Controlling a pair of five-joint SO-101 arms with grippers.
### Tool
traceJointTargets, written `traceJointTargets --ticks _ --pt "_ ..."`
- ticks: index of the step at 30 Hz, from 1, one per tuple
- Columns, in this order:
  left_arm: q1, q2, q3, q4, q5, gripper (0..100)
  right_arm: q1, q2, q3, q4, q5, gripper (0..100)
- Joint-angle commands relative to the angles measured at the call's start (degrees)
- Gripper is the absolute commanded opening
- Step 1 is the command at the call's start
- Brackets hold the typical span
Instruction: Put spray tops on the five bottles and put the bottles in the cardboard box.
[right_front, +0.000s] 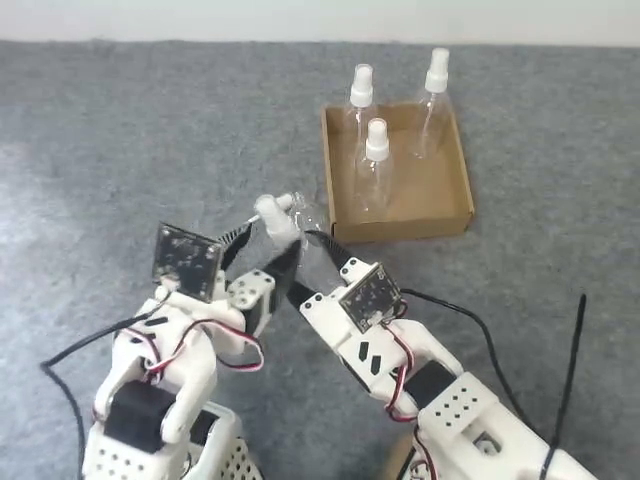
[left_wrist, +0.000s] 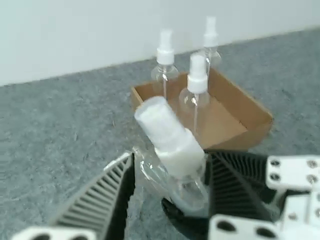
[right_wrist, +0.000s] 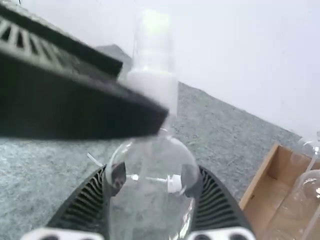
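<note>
right gripper (right_wrist: 152, 175): jaws clamped on the round body of the held bottle (right_wrist: 150, 205). I see a ribbed jaw tight against the clear wall on each side.
left gripper (left_wrist: 170, 167): jaws part open, loosely around the spray top (left_wrist: 170, 132) at its collar, right where it meets the bottle's neck.
held bottle: up off the grey mat (right_front: 120, 150), between the two grippers and just beside the box corner nearest the arms. It is tilted, with the top leaning away from the box in my high view. I can't tell if it touches the box.
spray top: white, sitting on the neck of the held bottle. I can't tell whether it is fully seated.
cardboard box (right_front: 400, 225): open, flat on the mat, beyond the grippers and more on the right arm's side.
box contents: three clear bottles standing upright, each with a white top on. These are the back-left bottle (right_front: 358, 110), the back-right bottle (right_front: 432, 100) and the front bottle (right_front: 373, 175). The front one stands nearer the box's left wall.
left arm (right_front: 170, 350): low at my near edge, wrist angled in toward the held bottle.
right arm (right_front: 420, 370): alongside it, reaching in from the other side. The two grippers meet at the bottle.
</note>
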Motion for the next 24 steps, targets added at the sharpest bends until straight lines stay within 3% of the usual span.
traceJointTargets --ticks 1,9,11,14,17,24 --pt "1.5 -0.3 -3.3 3.0 -2.9 27 -0.1 -1.5 -1.8 -1.2 0.3 0.6" --pt "1.2 -7.5 -3.1 5.6 -3.8 28 3.8 -1.4 -3.0 -0.9 0.2 0.6" --pt "1.1 -13.1 -1.3 6.1 -4.0 28 6.3 -1.4 -5.3 2.8 -0.2 0.6" --pt "-1.6 -19.2 3.5 3.7 -5.7 28 10.0 -1.4 -11.3 13.0 -8.1 0.6" --pt "-4.8 -16.9 7.6 -0.7 -6.2 28 12.5 -1.4 -17.8 20.9 -13.9 0.6" --pt "-5.1 -8.3 10.7 -7.2 -6.2 28 13.0 -1.3 -29.1 26.3 -9.8 0.6"
